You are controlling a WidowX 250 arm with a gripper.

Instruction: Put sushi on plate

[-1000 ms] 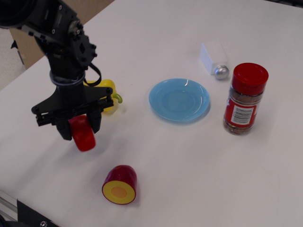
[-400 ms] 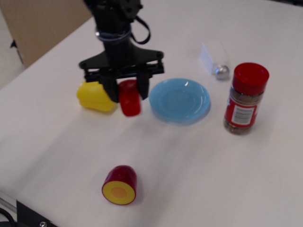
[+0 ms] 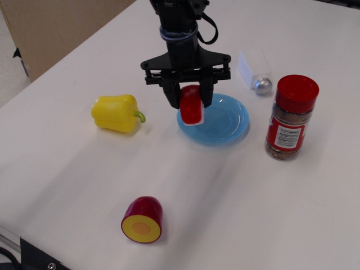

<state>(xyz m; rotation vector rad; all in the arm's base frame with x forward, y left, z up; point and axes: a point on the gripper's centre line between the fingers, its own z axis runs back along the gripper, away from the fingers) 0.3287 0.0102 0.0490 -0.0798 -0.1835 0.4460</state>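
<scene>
we see a yellow pepper (image 3: 116,113) lying on the white bench (image 3: 236,191), left side | a dark-red cylinder (image 3: 143,219) with yellow cut face on its side, near front | a red-lidded spice jar (image 3: 290,117) upright, right | a salt shaker (image 3: 256,70) toppled behind it

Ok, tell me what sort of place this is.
Probably a robot test bench, not a real kitchen: a bare white table holding toy food such as a yellow pepper, a blue plate and a spice jar, beside a cardboard panel.
</scene>
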